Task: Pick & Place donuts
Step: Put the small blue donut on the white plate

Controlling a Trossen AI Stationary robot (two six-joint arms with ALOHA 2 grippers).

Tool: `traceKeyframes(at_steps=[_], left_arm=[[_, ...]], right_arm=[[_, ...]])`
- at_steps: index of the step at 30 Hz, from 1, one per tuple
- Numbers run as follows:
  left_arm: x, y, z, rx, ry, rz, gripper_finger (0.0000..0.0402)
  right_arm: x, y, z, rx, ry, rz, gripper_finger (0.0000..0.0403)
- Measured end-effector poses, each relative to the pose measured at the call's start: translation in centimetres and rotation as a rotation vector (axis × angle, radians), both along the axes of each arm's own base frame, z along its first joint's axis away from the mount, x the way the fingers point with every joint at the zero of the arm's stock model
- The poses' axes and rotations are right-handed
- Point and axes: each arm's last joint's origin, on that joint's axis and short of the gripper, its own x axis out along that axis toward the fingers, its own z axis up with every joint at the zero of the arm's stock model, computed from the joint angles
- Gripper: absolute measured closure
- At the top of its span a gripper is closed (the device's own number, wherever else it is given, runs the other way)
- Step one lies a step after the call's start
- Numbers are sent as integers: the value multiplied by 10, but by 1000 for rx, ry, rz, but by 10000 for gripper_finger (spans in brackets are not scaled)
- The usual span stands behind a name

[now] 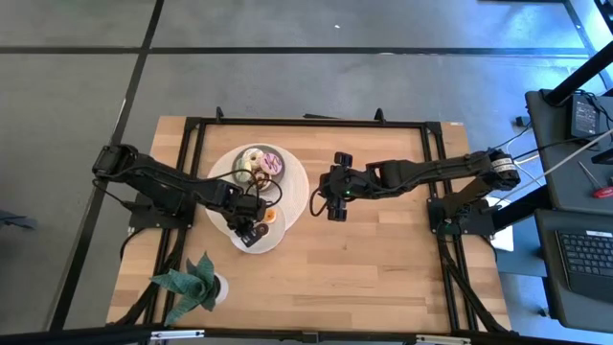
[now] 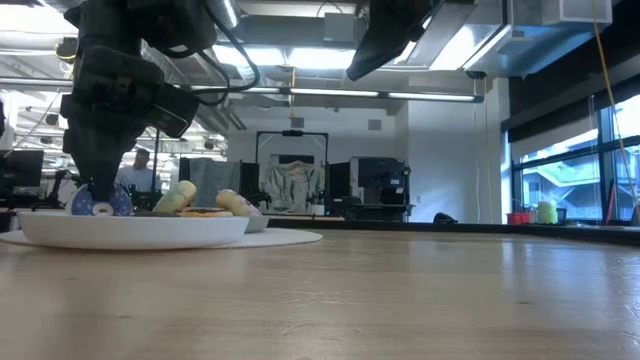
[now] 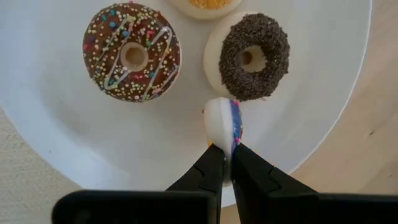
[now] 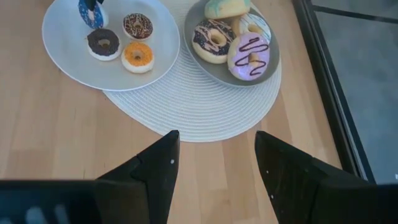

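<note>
Wooden bench (image 1: pixel 383 259), centre-left of the high view: left gripper (image 3: pixel 225 157) is pinched on a blue-iced donut (image 3: pixel 224 124), held edge-up over the white plate (image 3: pixel 56 124) for setting down. Right gripper (image 4: pixel 216 163) is kept spread, waiting mid-bench.

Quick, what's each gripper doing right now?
Left gripper: shut on a small blue-iced donut, edge-up over the white plate.
Right gripper: open, empty.
</note>
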Motion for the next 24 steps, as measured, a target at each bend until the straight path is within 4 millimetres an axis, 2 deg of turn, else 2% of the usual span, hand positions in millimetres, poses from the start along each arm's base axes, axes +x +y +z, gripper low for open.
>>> traceKeyframes(at_steps=[14,24], left_arm=[[0,0,0,0,1,8,380],[0,0,0,1,1,8,323]], right_arm=[[0,0,-1,-1,8,0,192],[0,0,-1,0,8,-1,192]])
